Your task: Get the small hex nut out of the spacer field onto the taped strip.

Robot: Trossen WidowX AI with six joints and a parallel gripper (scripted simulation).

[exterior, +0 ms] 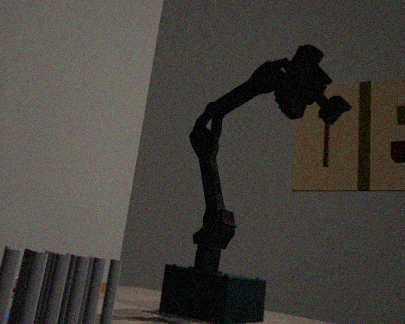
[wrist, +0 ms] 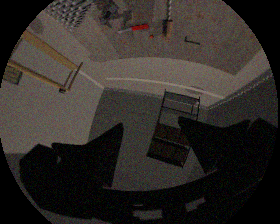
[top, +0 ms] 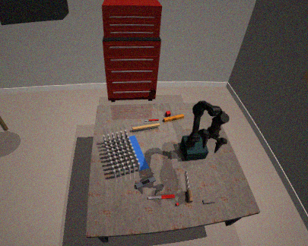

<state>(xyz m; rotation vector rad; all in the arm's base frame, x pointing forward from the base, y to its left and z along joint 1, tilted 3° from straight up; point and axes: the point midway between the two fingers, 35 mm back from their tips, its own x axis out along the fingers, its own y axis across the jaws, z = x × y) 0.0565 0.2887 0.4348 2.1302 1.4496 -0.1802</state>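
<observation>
The standing metal spacers (top: 120, 154) (exterior: 28, 288) (wrist: 74, 12) form a dense upright field at the left of the table. The blue taped strip (top: 138, 152) lies along the field's right side. The nut cannot be made out among the spacers. A small dark L-shaped tool (top: 208, 202) (wrist: 192, 42) lies near the table's front. A wooden-handled tool with a spiral shaft (top: 188, 196) (wrist: 168, 29) and a red-handled tool (top: 168, 197) (wrist: 140, 27) lie nearby. My gripper (top: 211, 147) (wrist: 151, 122) is open and empty, raised beside the arm's base, away from the spacers.
A grey tool (top: 145, 182) lies close to the near end of the strip. A wooden bar (top: 145, 127), an orange bar (top: 173, 118), a small red-handled tool (top: 153, 120) and a red block (top: 168, 113) lie behind. A tiny red item (top: 177, 204) lies at the front.
</observation>
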